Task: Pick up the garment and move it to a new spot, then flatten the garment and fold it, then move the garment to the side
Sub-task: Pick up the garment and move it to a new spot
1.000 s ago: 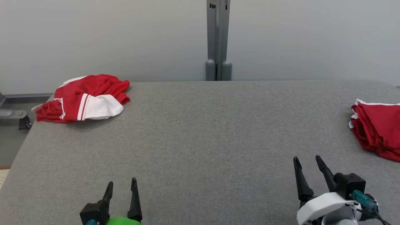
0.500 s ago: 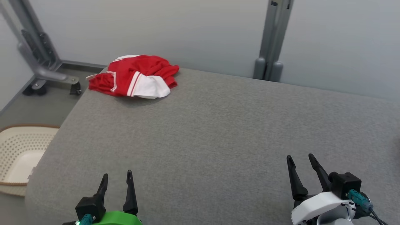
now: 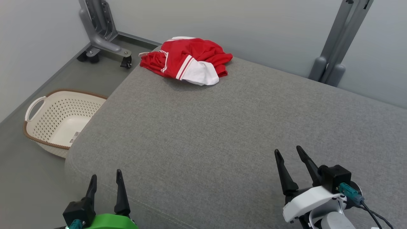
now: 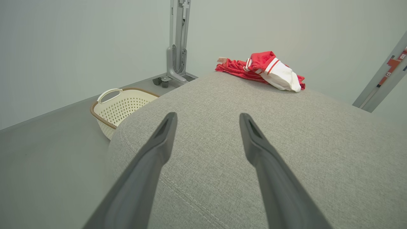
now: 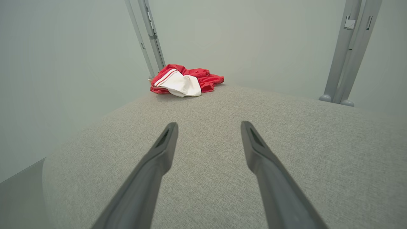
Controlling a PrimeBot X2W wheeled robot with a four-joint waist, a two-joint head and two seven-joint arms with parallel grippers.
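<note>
Head view: the left gripper (image 3: 106, 173) and right gripper (image 3: 287, 149), each with two long, tapering dark fingers spread and empty, hover at the near edge of the grey woven pad (image 3: 222, 127). They are well apart from the garment (image 3: 187, 60), a crumpled heap of red cloth with white panels and stripes at the far left corner. A sound pick-up would likely close on a raised fold of the limp fabric, not its thin hem; a perforated cream basket (image 3: 47, 119) stands on the floor beside the pad.
</note>
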